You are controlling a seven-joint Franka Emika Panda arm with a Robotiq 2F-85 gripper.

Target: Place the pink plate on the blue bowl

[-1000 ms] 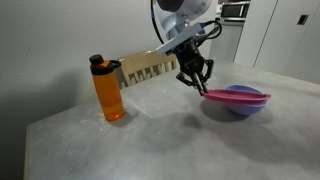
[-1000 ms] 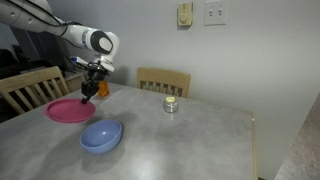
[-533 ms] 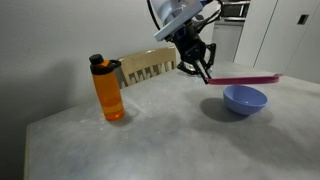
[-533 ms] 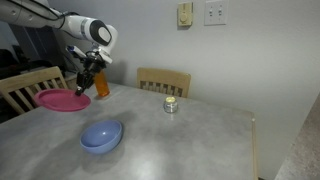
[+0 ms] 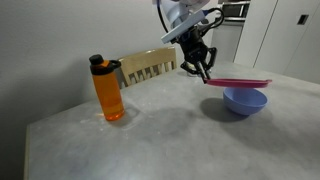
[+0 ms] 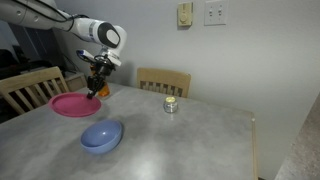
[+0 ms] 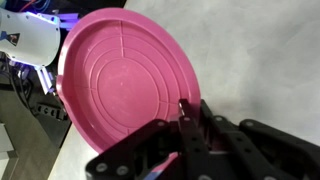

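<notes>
My gripper (image 5: 205,74) is shut on the rim of the pink plate (image 5: 240,82) and holds it level in the air. In an exterior view the plate hangs just above the blue bowl (image 5: 245,101). In an exterior view the plate (image 6: 74,104) is up and to the left of the bowl (image 6: 101,136), with the gripper (image 6: 96,90) on its right edge. In the wrist view the plate (image 7: 120,85) fills the left half, with the fingers (image 7: 186,128) closed on its edge. A bit of the bowl shows at the bottom edge of the wrist view.
An orange bottle (image 5: 108,90) with a black cap stands on the grey table (image 5: 150,135). A small jar (image 6: 171,104) sits near the table's far edge. Wooden chairs (image 6: 164,81) stand behind the table, one (image 6: 28,88) at the left.
The plate was first low beside the bowl, then lifted and carried away from it. It has now moved back toward the bowl, still held up in the air.
</notes>
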